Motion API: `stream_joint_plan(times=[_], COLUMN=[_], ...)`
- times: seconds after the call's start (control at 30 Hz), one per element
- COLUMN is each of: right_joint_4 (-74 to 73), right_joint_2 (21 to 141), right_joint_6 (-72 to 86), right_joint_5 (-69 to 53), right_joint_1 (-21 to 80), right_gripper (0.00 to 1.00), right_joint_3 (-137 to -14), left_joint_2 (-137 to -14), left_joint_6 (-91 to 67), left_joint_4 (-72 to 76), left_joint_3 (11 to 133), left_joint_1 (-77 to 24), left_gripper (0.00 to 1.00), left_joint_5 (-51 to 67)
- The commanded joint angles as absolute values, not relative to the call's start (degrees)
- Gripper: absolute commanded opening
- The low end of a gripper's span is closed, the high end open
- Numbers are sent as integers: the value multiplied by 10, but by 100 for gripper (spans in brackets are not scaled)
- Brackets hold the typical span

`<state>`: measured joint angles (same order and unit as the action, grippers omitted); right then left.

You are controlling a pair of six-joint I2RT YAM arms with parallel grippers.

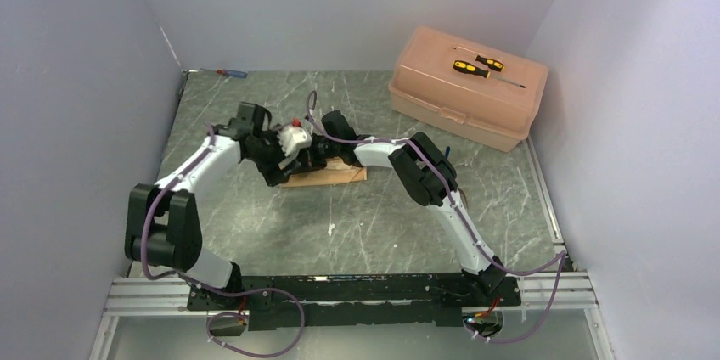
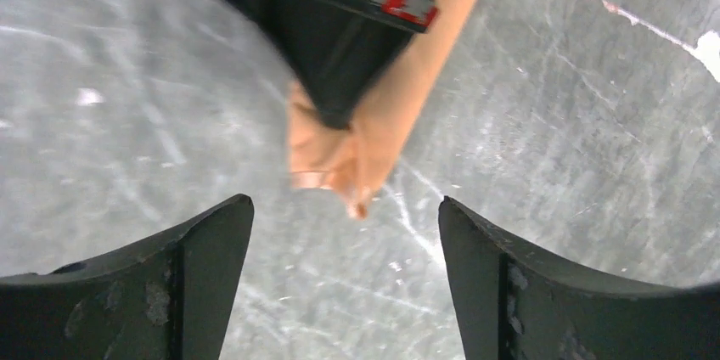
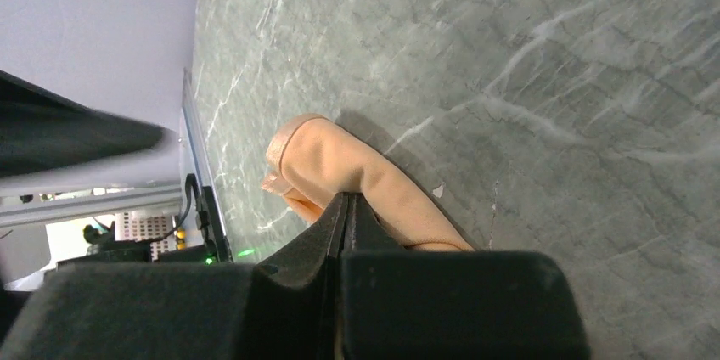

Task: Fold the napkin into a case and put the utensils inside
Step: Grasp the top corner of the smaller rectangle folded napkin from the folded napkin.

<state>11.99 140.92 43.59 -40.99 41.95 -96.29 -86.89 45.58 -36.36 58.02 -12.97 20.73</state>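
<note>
Both arms reached toward the napkin [image 1: 344,175] and met above it. The left arm [image 1: 197,170] was bent sharply at the elbow, and its forearm slanted in from the napkin's left, with the wrist tipped downward. The left gripper [image 2: 346,237] hung over the napkin's end, jaws spread wide and clear of the cloth. The right arm [image 1: 437,182] came in from the napkin's right with its elbow raised. The right gripper [image 3: 346,216] had its fingers pressed together, pinching a fold of the napkin.
</note>
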Motion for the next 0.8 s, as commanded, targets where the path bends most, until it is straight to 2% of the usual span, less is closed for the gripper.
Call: stream_joint_plan(times=[0.0,0.17,0.3,0.67,0.77], right_joint_4=[61,68,73,97,102], right_joint_2=[1427,1422,1424,1434,1435], right_joint_6=[393,396,401,425,431], right_joint_5=[-346,-350,-360,-385,-391], right_joint_1=[414,411,411,403,399], right_gripper=[0,0,0,0,0], right_joint_3=[-927,-920,-924,-921,-920], left_joint_2=[-820,-822,-833,-852,-862], left_joint_6=[524,640,755,859,880], left_joint_4=[-445,-447,-445,-230,-215], left_joint_3=[636,638,601,459,447], left_joint_1=[-75,-49,-54,-82,-90], left_gripper=[87,94,94,94,94], left_joint_5=[307,348,375,287,276])
